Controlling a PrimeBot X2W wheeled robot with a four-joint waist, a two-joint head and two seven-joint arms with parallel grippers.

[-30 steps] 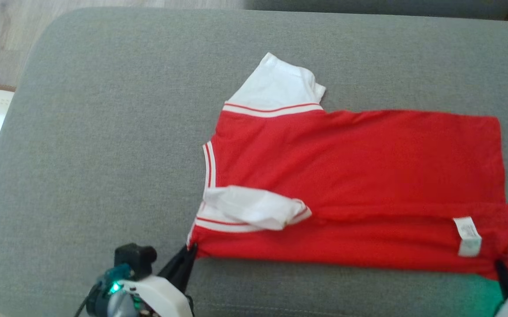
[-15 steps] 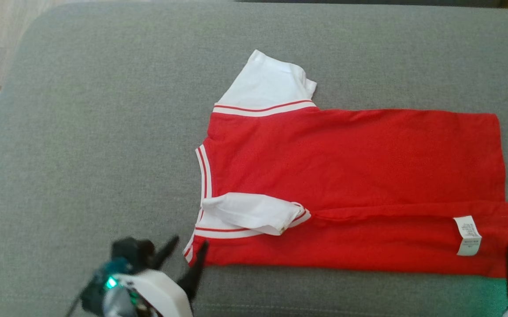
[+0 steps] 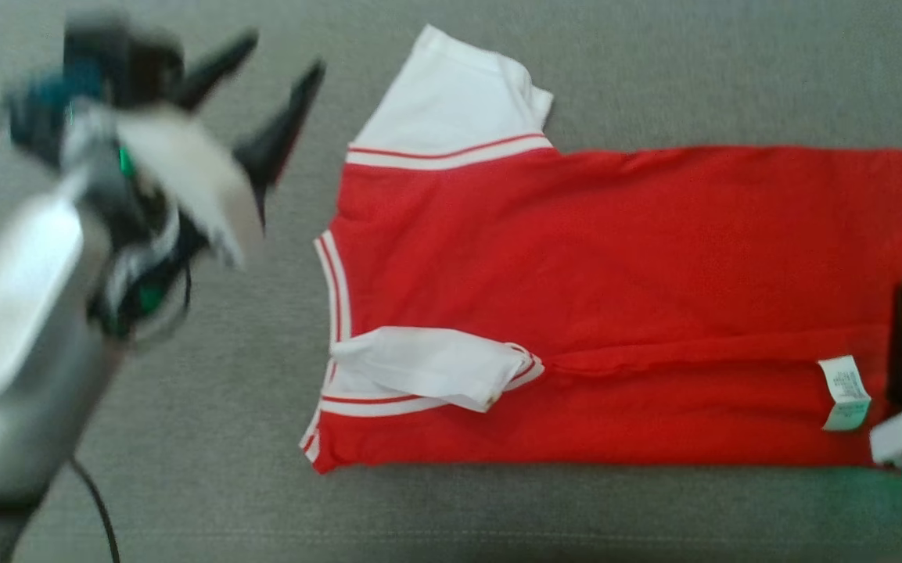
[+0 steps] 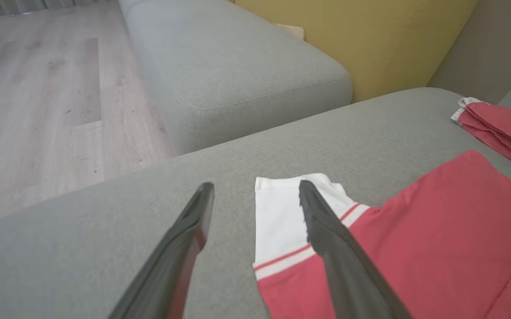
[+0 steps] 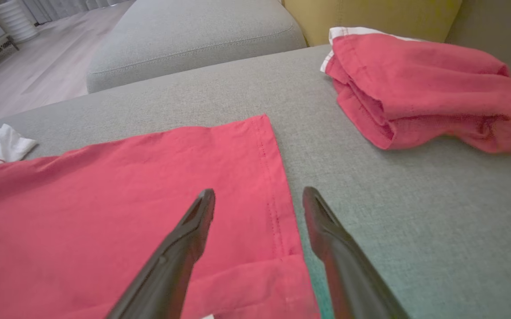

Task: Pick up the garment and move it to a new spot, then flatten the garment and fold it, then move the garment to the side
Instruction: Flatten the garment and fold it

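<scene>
The red garment (image 3: pixel 615 297) lies flat on the grey sofa cushion (image 3: pixel 185 469); the head view catches its care label (image 3: pixel 844 391). The left tool (image 4: pixel 256 188), fingers apart and empty, points toward a white sleeve (image 4: pixel 277 212). The right tool (image 5: pixel 259 195), also apart, hangs over the hem, and its wrist view adds a second bundled red cloth (image 5: pixel 415 84).

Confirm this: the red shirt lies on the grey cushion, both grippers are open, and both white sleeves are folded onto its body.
Not both. Only the near sleeve is folded onto the shirt; the far sleeve lies spread on the cushion, as the head view shows. The left gripper and right gripper are open.
</scene>
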